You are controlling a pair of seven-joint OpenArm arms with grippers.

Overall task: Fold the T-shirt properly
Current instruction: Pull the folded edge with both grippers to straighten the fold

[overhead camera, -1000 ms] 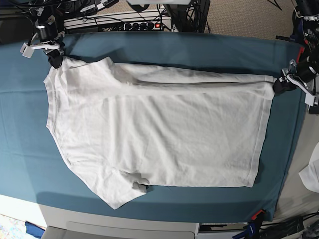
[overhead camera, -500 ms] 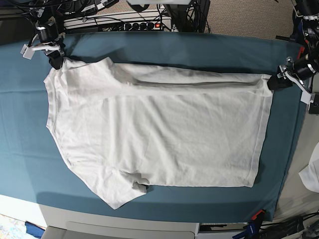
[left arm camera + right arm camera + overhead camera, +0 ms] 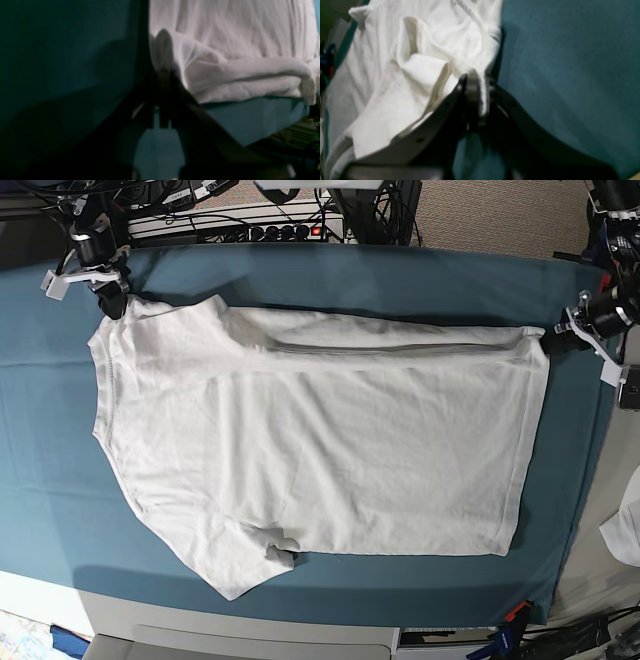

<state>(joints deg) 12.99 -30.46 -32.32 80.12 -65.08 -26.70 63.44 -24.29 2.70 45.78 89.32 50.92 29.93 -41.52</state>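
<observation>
The white T-shirt point(image 3: 320, 440) lies on the teal table cloth point(image 3: 400, 280) with its far side folded over, with its neckline to the left and its hem to the right. My left gripper point(image 3: 553, 340) is at the hem's far right corner. In the left wrist view it point(image 3: 162, 65) is shut, with the T-shirt point(image 3: 237, 75) bunched thinly over its fingertips. My right gripper point(image 3: 110, 300) is at the far left shoulder corner. The right wrist view shows it point(image 3: 476, 85) shut on a pinch of the T-shirt point(image 3: 420, 75).
A power strip point(image 3: 270, 228) and cables run along the table's back edge. A small white fabric scrap point(image 3: 626, 530) lies off the right end. The cloth's front edge point(image 3: 400, 605) and a red-blue clamp point(image 3: 512, 620) are near the bottom.
My left gripper moved slightly inward to the hem corner and closed on it. The right gripper and the rest of the T-shirt have not moved.
</observation>
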